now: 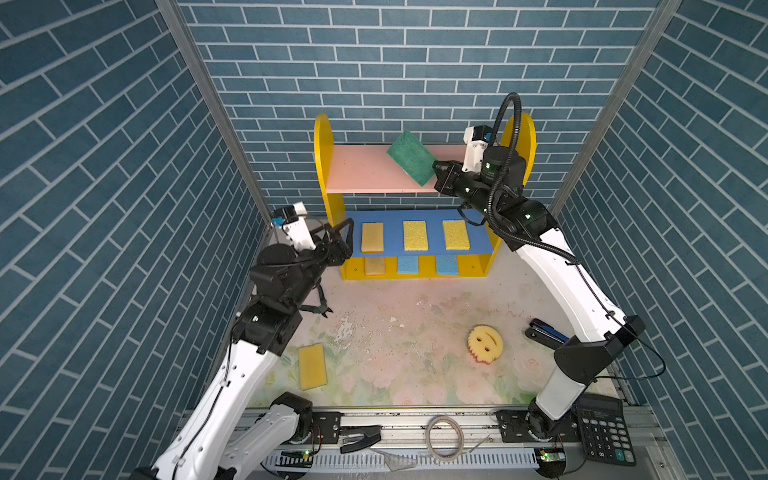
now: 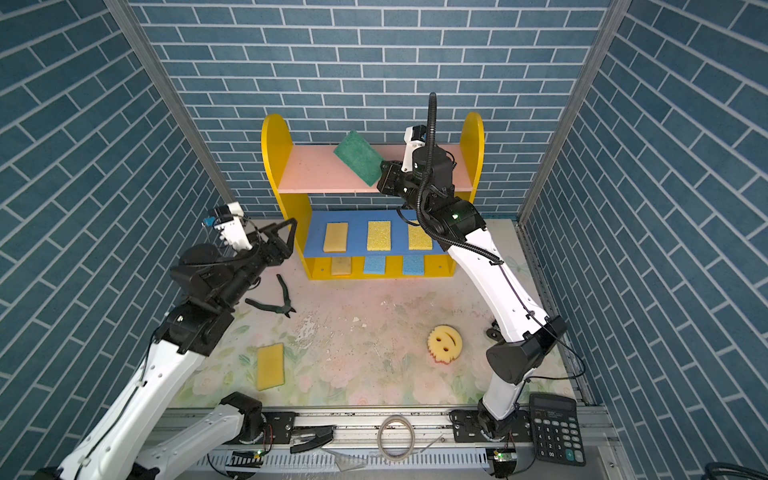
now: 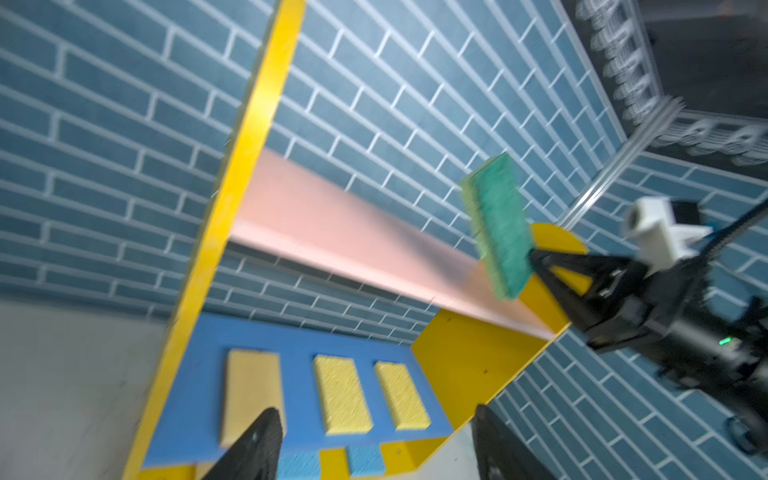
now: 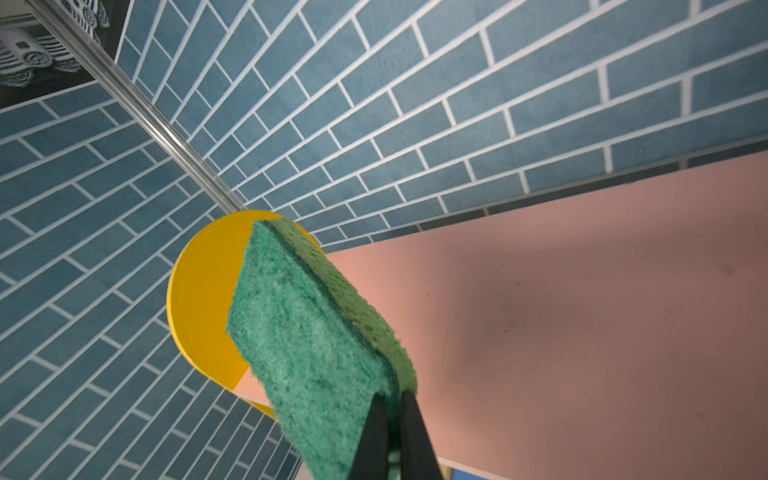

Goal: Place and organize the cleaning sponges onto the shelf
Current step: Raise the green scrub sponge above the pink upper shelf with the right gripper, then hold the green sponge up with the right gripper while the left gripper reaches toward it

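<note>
My right gripper (image 1: 435, 174) (image 4: 392, 399) is shut on one end of the green-topped sponge (image 1: 411, 158) (image 4: 307, 340), holding it tilted over the shelf's pink top board (image 1: 357, 170). The shelf's blue middle board (image 1: 415, 216) carries a tan sponge (image 1: 372, 237) and two yellow sponges (image 1: 415, 235) (image 1: 456, 235). On the yellow base lie a tan sponge (image 1: 375, 266) and two light blue ones (image 1: 407, 264) (image 1: 446, 264). My left gripper (image 1: 348, 237) (image 3: 374, 415) hangs open and empty at the shelf's left side. A yellow sponge (image 1: 312, 366) and the smiley sponge (image 1: 485, 338) lie on the table.
Green-handled pliers (image 2: 276, 303) lie under the left arm. A black and blue stapler (image 1: 544, 330) sits by the right arm. A calculator (image 1: 604, 430), a cable coil (image 1: 444, 436) and a black stapler (image 1: 360, 436) rest on the front rail. Brick walls close in three sides.
</note>
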